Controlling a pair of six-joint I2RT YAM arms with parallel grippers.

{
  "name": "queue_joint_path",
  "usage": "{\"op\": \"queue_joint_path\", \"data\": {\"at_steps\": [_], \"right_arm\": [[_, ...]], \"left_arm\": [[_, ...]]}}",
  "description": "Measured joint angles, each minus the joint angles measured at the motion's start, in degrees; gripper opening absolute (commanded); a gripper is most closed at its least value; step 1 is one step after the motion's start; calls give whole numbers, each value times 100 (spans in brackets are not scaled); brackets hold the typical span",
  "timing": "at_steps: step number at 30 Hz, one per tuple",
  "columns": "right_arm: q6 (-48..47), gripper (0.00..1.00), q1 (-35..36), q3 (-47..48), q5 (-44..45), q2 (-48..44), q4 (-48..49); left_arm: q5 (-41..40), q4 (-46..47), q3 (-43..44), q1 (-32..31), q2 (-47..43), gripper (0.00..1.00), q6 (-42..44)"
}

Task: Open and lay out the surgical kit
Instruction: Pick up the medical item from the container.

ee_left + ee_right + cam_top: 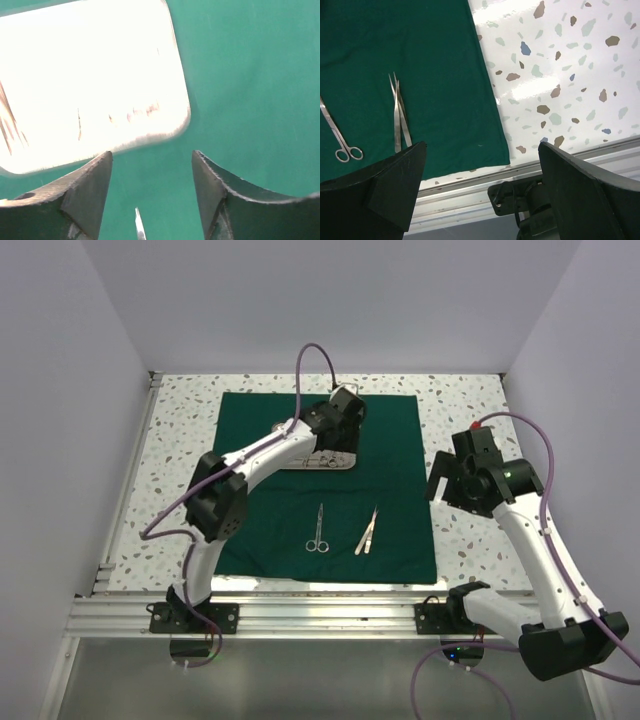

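Note:
The dark green drape (400,490) lies spread flat on the table. The shiny steel tray (322,458) sits on its far middle and glares white in the left wrist view (90,85). Scissors (318,530) and tweezers (367,530) lie side by side on the near half of the drape, and both show in the right wrist view as scissors (340,137) and tweezers (398,112). My left gripper (338,430) hovers over the tray's far right part, open (151,160). A thin steel tip (139,225) shows low between its fingers. My right gripper (452,485) is open and empty (482,147), right of the drape.
The speckled tabletop (470,420) borders the drape on all sides. An aluminium rail (330,615) with arm mounts runs along the near edge and shows in the right wrist view (470,195). White walls enclose the left, far and right sides.

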Motion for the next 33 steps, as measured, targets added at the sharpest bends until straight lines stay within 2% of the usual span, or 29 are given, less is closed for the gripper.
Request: {"op": "queue_joint_path", "data": {"at_steps": [4, 7, 13, 18, 21, 22, 26, 27, 30, 31, 33], "right_arm": [[42, 98, 0, 4, 81, 4, -133], [74, 98, 0, 42, 166, 24, -267], [114, 98, -7, 90, 280, 153, -352], [133, 98, -11, 109, 404, 229, -391], [133, 98, -9, 109, 446, 267, -398], [133, 99, -11, 109, 472, 275, -398], [136, 98, -11, 131, 516, 326, -400], [133, 98, -11, 142, 516, 345, -398], [133, 98, -11, 142, 516, 380, -393], [133, 98, -11, 142, 516, 393, -393], [131, 98, -11, 142, 514, 422, -393]], "left_arm": [[22, 0, 1095, 422, 953, 62, 525], [125, 26, 1580, 671, 1510, 61, 785], [544, 70, 1779, 914, 2090, 59, 1058], [938, 236, 1821, 890, 2199, 58, 1174], [1084, 328, 1880, 876, 2258, 51, 1207], [1097, 326, 1941, 870, 2304, 42, 1217], [1106, 354, 2157, 881, 2457, 21, 1246], [1106, 350, 2162, 890, 2463, 11, 1237], [1126, 352, 2168, 927, 2468, 5, 1211], [1128, 350, 2175, 935, 2468, 1, 1209], [1126, 350, 2181, 957, 2470, 0, 1204]]}}
